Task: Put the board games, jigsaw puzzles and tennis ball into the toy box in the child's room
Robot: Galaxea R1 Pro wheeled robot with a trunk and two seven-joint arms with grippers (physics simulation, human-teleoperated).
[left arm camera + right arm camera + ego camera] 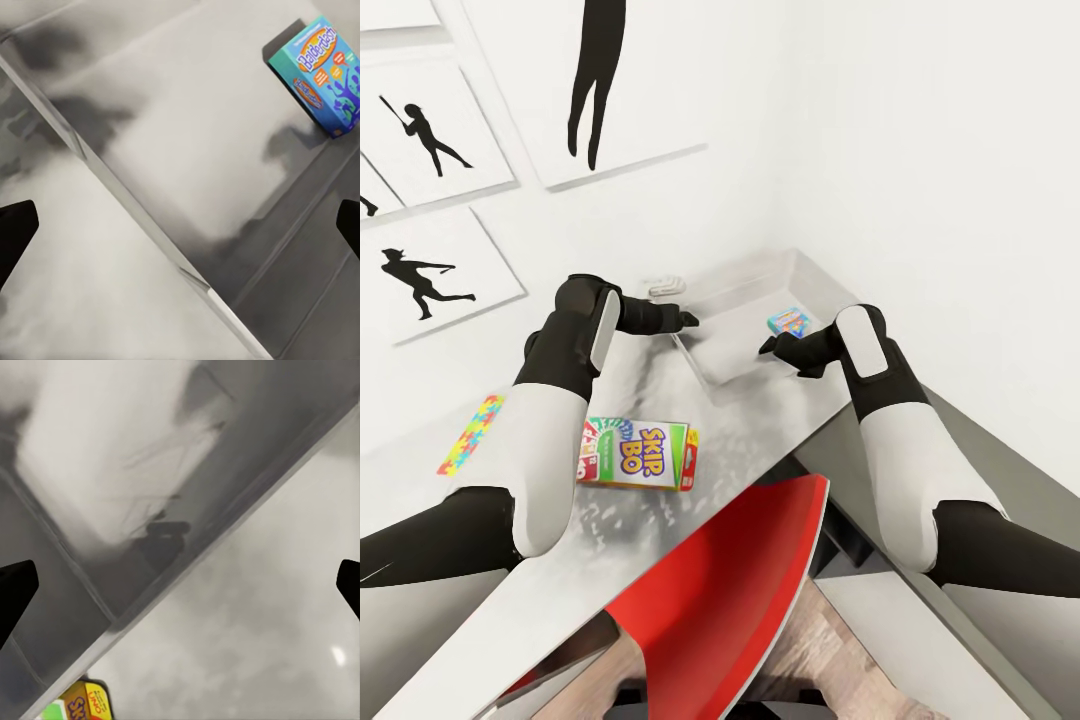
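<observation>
The tabletop (760, 440) was a long, pale slab with a smooth, faintly glossy finish that carried blurred grey reflections. On it, towards the wall, sat the toy box (712, 365), a shallow light grey bin with low flared walls and a thin, straight rim; its floor looked matt and bare apart from one blue game box (790, 321) lying flat inside near the far corner. In the left wrist view that blue game box (321, 75) showed a bright printed lid with orange and purple patches.

Nearer the robot, a flat rectangular Skip-Bo box (638, 453) with a green and white printed lid lay on the tabletop, well apart from the bin. A thin jigsaw square (471, 434) of small red, yellow, green and blue pieces lay flat at the left end of the tabletop. A small pale shape showed beside the left pincer, at the left of the bin; what it was could not be told.

Both arms reached forward with bent elbows, white shells over black joints. The left pincer (686, 320) hovered at the bin's left rim and the right pincer (768, 346) at its right side. Each had its two fingers spread wide with nothing between them. A smooth red curved chair back (730, 580) stood below the tabletop edge.
</observation>
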